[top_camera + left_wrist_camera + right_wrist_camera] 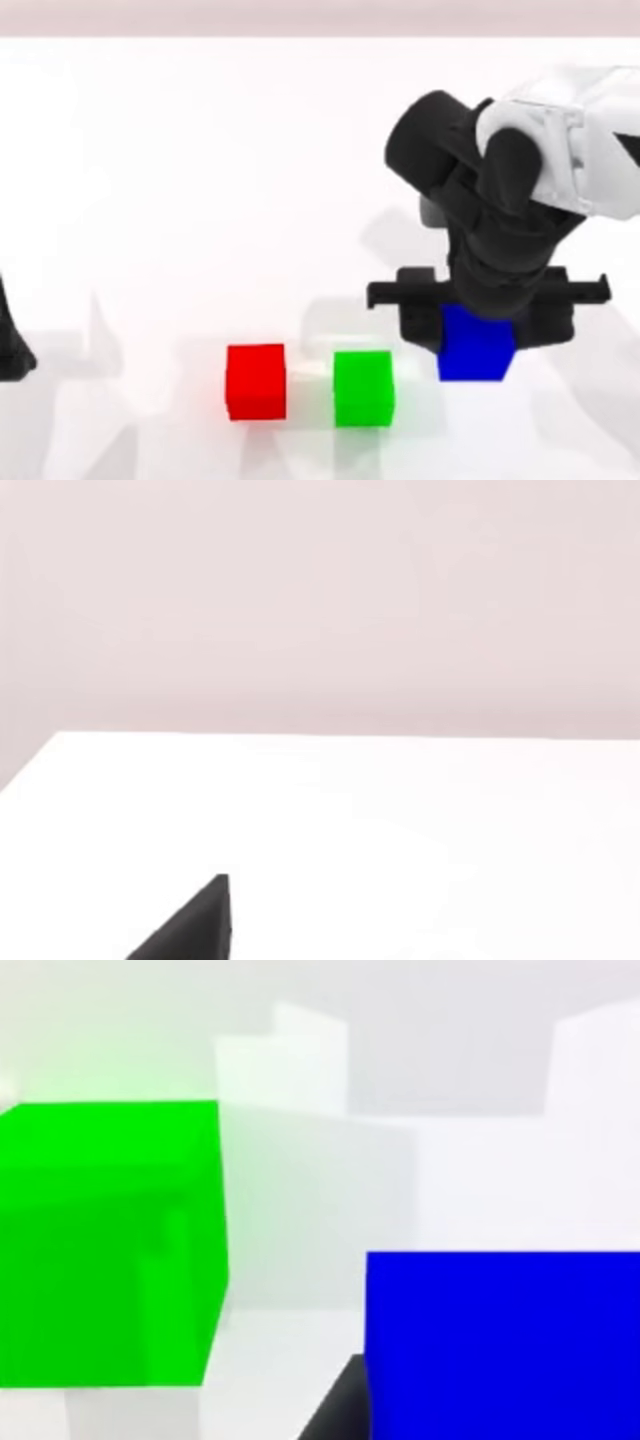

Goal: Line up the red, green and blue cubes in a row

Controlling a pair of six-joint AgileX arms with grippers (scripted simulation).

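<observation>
A plain white table point(200, 180) fills the top view, with a pale band of wall along its far edge and soft grey shadows across the surface.

At the far left edge of the top view, only a dark sliver of the left arm point(12, 350) shows, parked well apart from the cubes. Its wrist view shows bare tabletop, the pale wall, and 1 black corner of the left gripper point(190, 925); I cannot tell from this whether its jaws are open or closed.

Moving right, the red cube point(256, 381) sits flat on the table near the front edge, left of centre. Just beside it, with a narrow strip of table between them, sits the green cube point(364, 388), set square to the red one and roughly level with it.

Further right, the blue cube point(475, 345) is near the green cube but apart from it, and slightly farther back than the other 2. The right arm reaches in from the upper right of the top view, and the right gripper point(478, 318) is directly over the blue cube, its black body and crossbar hiding the cube's rear part. In the right wrist view, the blue cube point(505, 1345) is close up with a dark finger point(335, 1410) against its side, so the jaws appear closed on it, and the green cube point(105, 1245) stands beside it with white table between.
</observation>
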